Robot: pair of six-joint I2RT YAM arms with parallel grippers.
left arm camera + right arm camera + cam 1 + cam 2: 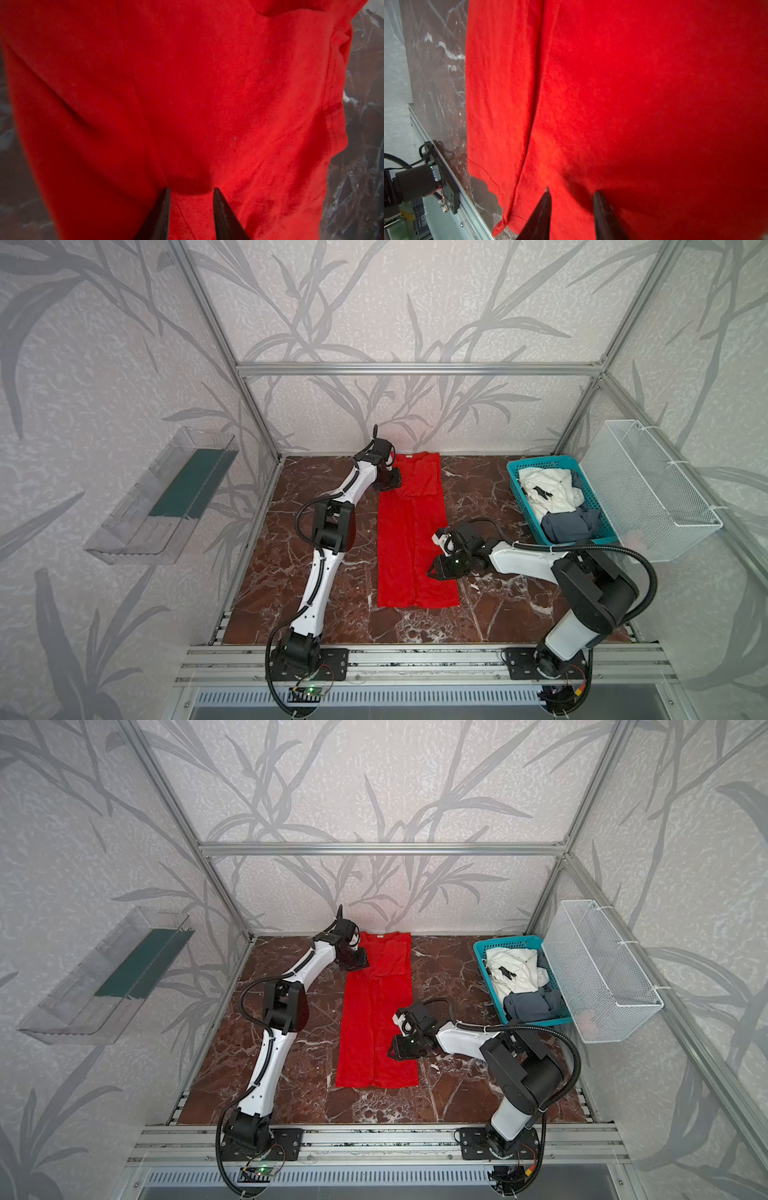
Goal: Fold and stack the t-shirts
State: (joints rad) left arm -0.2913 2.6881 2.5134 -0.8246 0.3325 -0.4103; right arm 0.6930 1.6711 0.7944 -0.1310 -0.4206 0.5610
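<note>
The red tee (411, 539) lies on the worktop (498, 614), folded into a long strip. Directly above it, the left fingers (161, 218) near the collar and the right fingers (543, 218) near the hem stand narrowly parted. They grip nothing and are likely poised for the crosswise fold.

The large bright red short-sleeved cloth tee (411, 539) lies flat in the middle as a long narrow strip (side panels folded inward, meeting along a central line), collar far, hem near. At the far right, a crumpled cream tee with a black mark (548, 489) and what looks like a bunched grey-blue tee (573, 524) just nearer fill the teal plastic lattice basket (540, 461).
</note>
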